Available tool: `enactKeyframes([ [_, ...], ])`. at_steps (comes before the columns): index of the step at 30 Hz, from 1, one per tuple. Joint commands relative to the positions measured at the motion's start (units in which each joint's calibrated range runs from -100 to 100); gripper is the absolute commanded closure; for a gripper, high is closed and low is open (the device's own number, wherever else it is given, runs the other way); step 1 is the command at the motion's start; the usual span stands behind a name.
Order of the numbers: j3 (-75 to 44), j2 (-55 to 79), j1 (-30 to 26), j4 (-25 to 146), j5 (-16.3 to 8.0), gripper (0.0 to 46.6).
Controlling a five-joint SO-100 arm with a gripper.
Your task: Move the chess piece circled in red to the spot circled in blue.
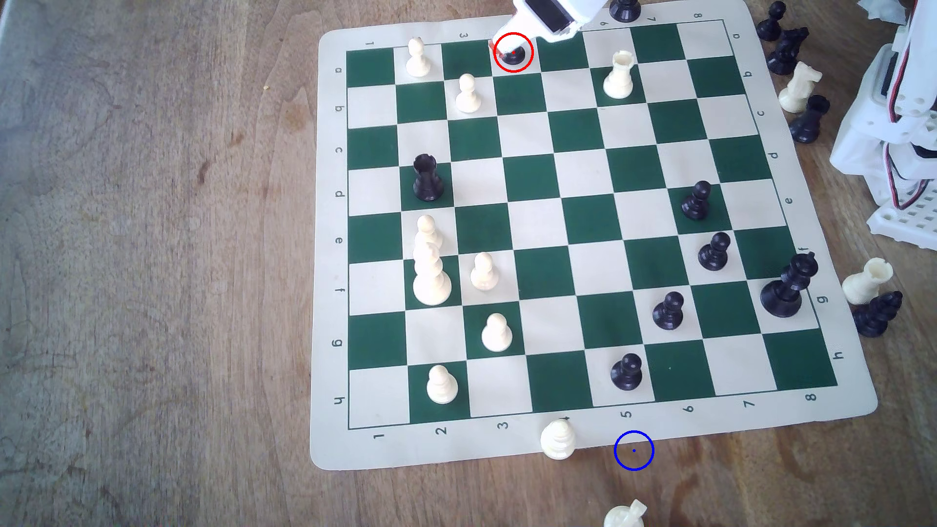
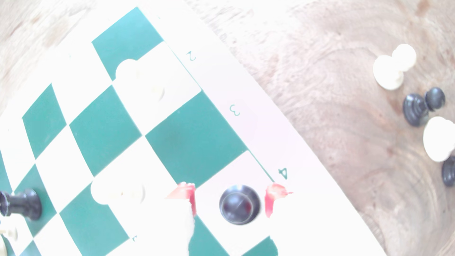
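The black pawn [image 1: 513, 55] circled in red stands on a white square at the board's far edge, by the number 4. My gripper [image 1: 507, 46] comes down over it from the far side. In the wrist view the pawn [image 2: 238, 205] sits between my two red-tipped fingers [image 2: 190, 197], with a gap on each side. My gripper [image 2: 231, 195] is open around it and I see no contact. The blue ring with a centre dot [image 1: 634, 450] lies on the wooden table just off the mat's near edge, below the number 5.
Two white pawns [image 1: 418, 58] [image 1: 467, 93] stand on the exterior view's left of the circled pawn. A white piece [image 1: 557, 440] sits on the mat's near border close to the blue ring, and a fallen white knight [image 1: 626, 514] lies nearer still. Captured pieces [image 1: 796, 76] and the arm's base [image 1: 892, 126] crowd the right.
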Motion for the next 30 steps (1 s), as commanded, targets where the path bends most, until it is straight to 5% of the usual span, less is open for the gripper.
enactKeyframes([
  [1,-2.2,-1.0,-0.1,-1.1,-0.1,31.6],
  [15,-1.3,-0.1,-0.7,-1.8,-0.1,32.4],
  [21,-1.1,0.0,-0.7,-1.5,0.4,37.7],
  [24,-0.6,0.0,-0.5,-1.4,0.9,46.4],
  [30,-0.2,-0.1,-0.7,-1.4,1.2,46.4],
])
